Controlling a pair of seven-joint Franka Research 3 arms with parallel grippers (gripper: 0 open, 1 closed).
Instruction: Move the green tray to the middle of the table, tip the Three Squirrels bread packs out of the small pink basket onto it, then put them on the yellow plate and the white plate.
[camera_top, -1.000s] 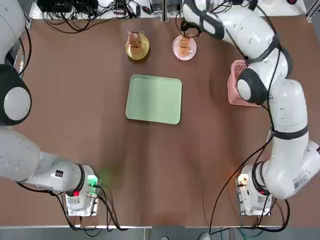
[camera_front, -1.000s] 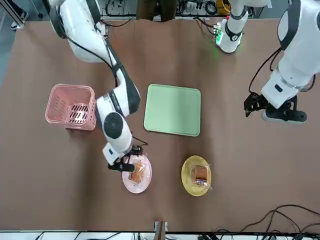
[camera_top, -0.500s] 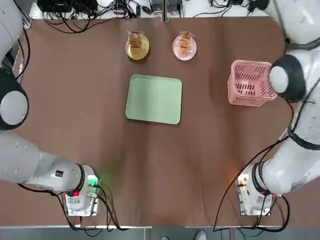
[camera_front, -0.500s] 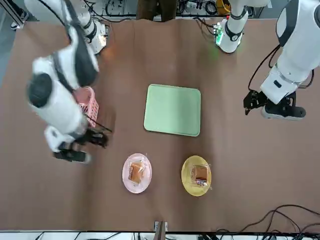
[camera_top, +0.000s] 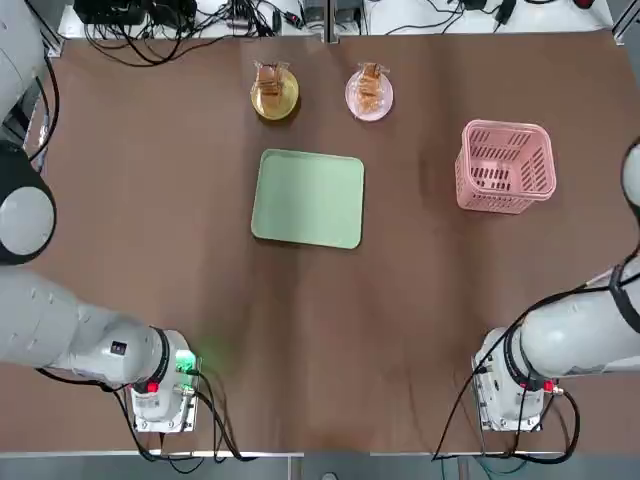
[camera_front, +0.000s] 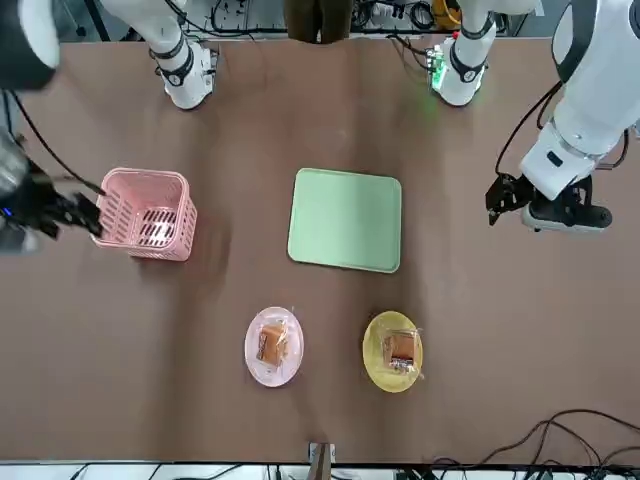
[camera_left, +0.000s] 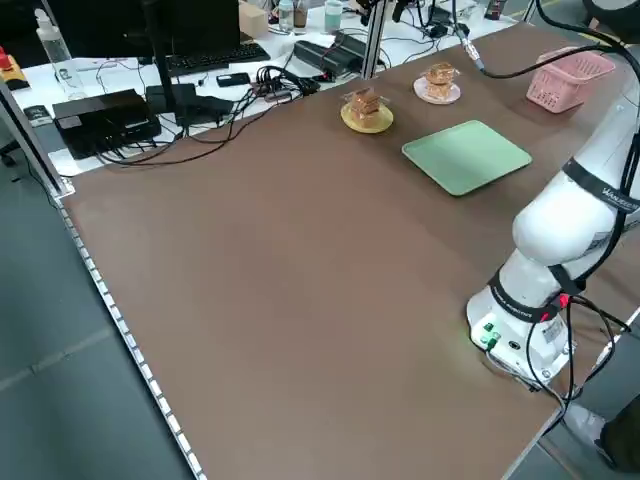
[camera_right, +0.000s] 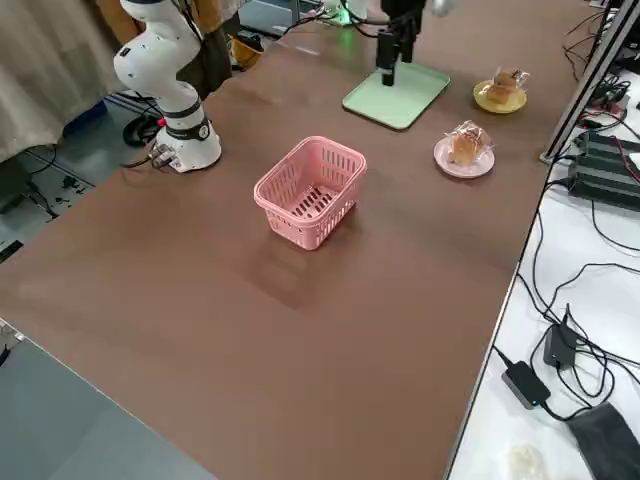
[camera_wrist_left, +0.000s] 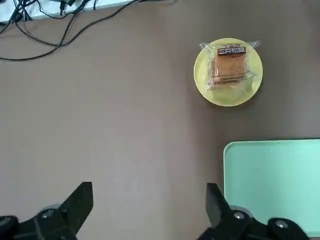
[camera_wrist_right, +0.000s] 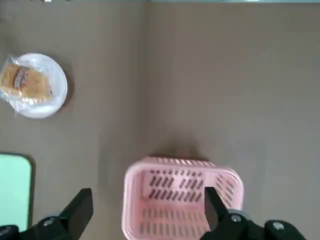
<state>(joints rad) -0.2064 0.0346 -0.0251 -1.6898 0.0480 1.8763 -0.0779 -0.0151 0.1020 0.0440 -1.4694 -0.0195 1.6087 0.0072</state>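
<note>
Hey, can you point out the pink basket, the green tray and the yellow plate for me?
Pink basket (camera_right: 342, 157): right side view, on its rim.
Green tray (camera_top: 308, 198): top view, middle.
Yellow plate (camera_front: 372, 357): front view, bare edge.

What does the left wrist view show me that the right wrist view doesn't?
Only the left: the yellow plate with one bread pack, black cables, and the open left gripper, hovering off the tray's left side.

Only the right: the white plate with another bread pack, the pink basket, and the open right gripper near it.

Both: part of the green tray and brown tabletop.
</note>
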